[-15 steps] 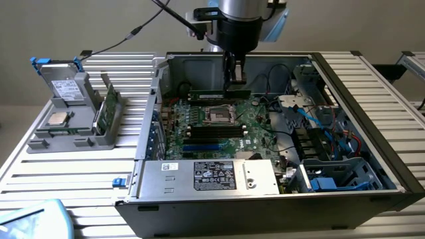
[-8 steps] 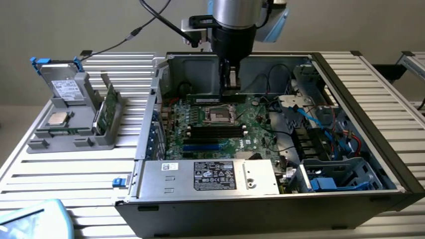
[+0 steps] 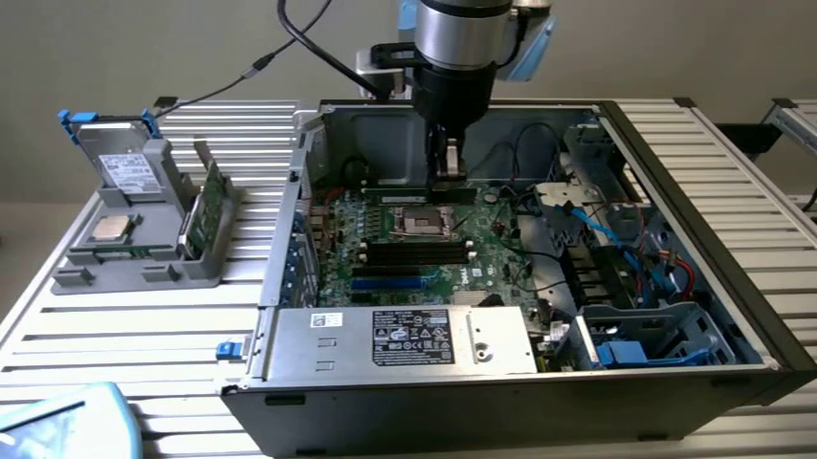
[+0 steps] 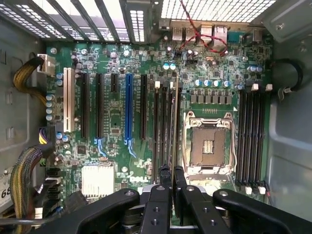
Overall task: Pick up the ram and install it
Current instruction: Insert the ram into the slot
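One ram (image 4: 174, 117) is in my grasp right now. The gripper (image 4: 172, 171) is narrowed right down onto the thin stick, fingers (image 4: 165, 178) pinching it from either side, and in the wrist view I see it edge-on. It runs along the bank of black memory slots (image 4: 162, 126) just beside the open CPU socket (image 4: 207, 146), lined up with the slot nearest the socket. Whether it's seated or just above the slot, I can't tell. On the exterior view the arm hangs vertically into the open computer case (image 3: 753, 316), over the green motherboard (image 3: 485, 249) toward the case's back wall. There the ram shows as a long dark bar under the fingers, just past the socket. A power supply (image 3: 408, 339) sits along the case's front edge. Out on the slatted table (image 3: 128, 335), at the exterior view's left, a gray holder (image 3: 166, 258) carries a hard drive (image 3: 128, 172), an upright green card (image 3: 207, 206) and a CPU chip (image 3: 113, 227), well apart from the gripper.
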`<action>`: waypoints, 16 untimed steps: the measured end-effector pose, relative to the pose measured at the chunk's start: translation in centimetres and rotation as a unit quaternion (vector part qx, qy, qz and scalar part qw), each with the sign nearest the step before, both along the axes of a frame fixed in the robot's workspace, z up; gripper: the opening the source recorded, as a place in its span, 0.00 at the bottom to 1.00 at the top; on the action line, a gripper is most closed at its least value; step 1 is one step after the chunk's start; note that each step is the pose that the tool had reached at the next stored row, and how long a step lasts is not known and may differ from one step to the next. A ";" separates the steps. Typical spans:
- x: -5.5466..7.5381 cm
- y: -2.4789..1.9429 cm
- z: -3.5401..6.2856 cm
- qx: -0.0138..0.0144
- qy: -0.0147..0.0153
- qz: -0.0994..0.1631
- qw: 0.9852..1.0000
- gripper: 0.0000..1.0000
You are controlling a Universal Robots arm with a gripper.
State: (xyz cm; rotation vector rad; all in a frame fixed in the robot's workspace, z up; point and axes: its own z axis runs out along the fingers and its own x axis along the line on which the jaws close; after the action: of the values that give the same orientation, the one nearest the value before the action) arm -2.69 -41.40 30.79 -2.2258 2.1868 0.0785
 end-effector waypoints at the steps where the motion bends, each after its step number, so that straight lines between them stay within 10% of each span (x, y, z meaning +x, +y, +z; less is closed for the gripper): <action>1: 0.2 0.01 -0.19 0.000 0.000 0.000 1.000 0.13; 16: 0.5 0.03 -2.87 -0.001 0.000 0.000 1.000 0.13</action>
State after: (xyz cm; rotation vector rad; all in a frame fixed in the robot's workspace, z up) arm -2.23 -41.37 27.92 -2.2262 2.1882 0.0766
